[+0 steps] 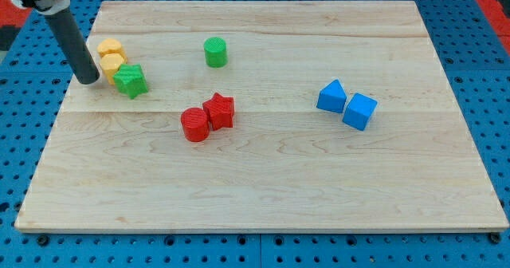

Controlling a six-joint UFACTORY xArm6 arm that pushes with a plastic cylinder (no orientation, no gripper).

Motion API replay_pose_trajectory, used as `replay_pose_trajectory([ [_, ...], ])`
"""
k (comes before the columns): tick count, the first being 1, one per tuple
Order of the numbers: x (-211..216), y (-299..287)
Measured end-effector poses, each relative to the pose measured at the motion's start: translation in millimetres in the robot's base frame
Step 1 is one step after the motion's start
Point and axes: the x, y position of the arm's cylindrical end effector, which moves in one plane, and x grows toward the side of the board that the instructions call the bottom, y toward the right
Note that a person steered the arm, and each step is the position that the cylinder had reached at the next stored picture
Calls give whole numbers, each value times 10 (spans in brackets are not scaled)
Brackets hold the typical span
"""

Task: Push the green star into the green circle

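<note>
Sitting at the board's upper left: green star (130,80), touching two yellow blocks (111,57) above it. Green circle (215,52) lies to its upper right, apart. My tip (88,80), a bare rod holding nothing, stands just left of the star. No writing visible.

Green star (130,80), green circle (215,52). Two yellow blocks (111,57). Red circle (194,124), red star (219,111). Two blue blocks (346,104). Table (263,188) pale wood, grain streaked. Rod dark; tip (88,80) black. Surround blue pegboard (486,76).
</note>
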Motion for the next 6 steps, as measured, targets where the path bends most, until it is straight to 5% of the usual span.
replay_pose_trajectory([
  [6,-103,1165],
])
